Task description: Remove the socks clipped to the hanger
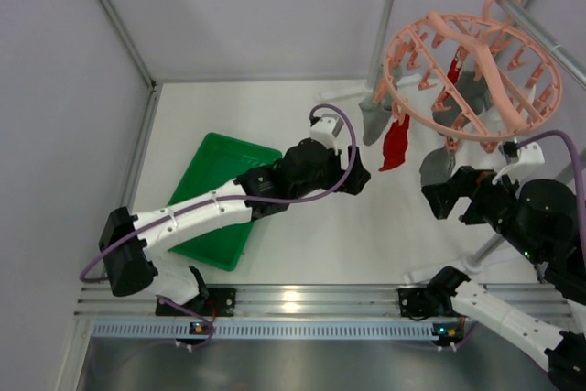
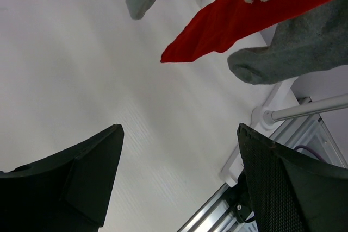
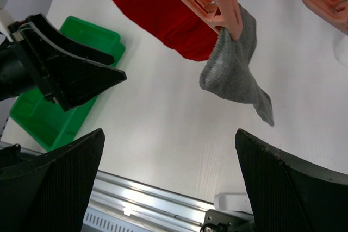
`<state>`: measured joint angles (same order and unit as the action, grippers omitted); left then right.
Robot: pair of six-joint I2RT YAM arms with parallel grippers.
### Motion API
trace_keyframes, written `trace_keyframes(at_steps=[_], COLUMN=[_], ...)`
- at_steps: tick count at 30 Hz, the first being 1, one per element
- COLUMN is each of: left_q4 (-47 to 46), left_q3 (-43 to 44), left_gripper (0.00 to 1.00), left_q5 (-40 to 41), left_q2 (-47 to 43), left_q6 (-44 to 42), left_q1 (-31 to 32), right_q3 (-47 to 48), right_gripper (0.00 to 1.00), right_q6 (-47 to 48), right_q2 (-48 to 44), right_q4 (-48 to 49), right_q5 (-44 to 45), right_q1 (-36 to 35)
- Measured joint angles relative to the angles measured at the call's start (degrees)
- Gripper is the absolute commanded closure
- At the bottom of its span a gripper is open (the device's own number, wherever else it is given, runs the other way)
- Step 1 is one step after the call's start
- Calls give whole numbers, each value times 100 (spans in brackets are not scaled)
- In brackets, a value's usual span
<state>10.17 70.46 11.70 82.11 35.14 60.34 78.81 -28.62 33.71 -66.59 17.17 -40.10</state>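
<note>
The salmon-pink hanger (image 1: 481, 48) hangs by its hook from a pole at the far right. A red sock (image 1: 396, 144) and grey socks (image 1: 374, 121) (image 1: 438, 167) dangle from its near-left clips, and more grey fabric hangs under the ring. My left gripper (image 1: 359, 176) is open and empty, low and just left of the red sock. In its wrist view (image 2: 179, 129) the red sock (image 2: 228, 20) and a grey sock (image 2: 293, 47) hang above and ahead. My right gripper (image 1: 458, 200) (image 3: 169, 134) is open and empty below a clipped grey sock (image 3: 234, 63).
A green tray (image 1: 220, 162) lies on the white table at the left, under my left arm; it also shows in the right wrist view (image 3: 49, 118). A metal rail (image 1: 293, 304) runs along the near edge. Frame poles (image 1: 385, 16) stand by the hanger.
</note>
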Motion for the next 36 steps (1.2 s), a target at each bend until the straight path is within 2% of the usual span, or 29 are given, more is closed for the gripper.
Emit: trace_keyframes(at_steps=[7, 13, 16, 18, 24, 25, 26, 28, 29, 36], left_q4=[-354, -577, -879, -953, -981, -981, -994, -1025, -1029, -1060], left_q3=[2, -31, -302, -579, -1016, -1045, -1069, -1088, -1091, -1113], left_gripper=[14, 14, 14, 14, 14, 14, 14, 14, 14, 14], left_q5=[-7, 363, 459, 520, 688, 723, 750, 813, 850, 929], left_q2=[221, 398, 282, 133, -278, -356, -433, -555, -597, -649], left_q6=[66, 140, 258, 317, 393, 391, 393, 391, 391, 382], left_q1=[74, 501, 573, 570, 566, 566, 566, 573, 579, 678], right_q3=[2, -136, -315, -472, -940, -984, -1016, -1060, -1088, -1294], right_gripper=[1, 1, 1, 4, 27, 32, 42, 49, 59, 93], right_q6=[138, 262, 315, 350, 476, 505, 529, 588, 623, 706], right_q2=[284, 575, 673, 710, 741, 761, 787, 848, 881, 938], right_q4=[0, 140, 256, 407, 890, 957, 1045, 1209, 1281, 1676], right_q5=[450, 951, 1222, 1375, 1644, 1657, 1674, 1707, 1735, 1923], right_q1=[0, 0, -2, -2, -2, -2, -2, -2, -2, -4])
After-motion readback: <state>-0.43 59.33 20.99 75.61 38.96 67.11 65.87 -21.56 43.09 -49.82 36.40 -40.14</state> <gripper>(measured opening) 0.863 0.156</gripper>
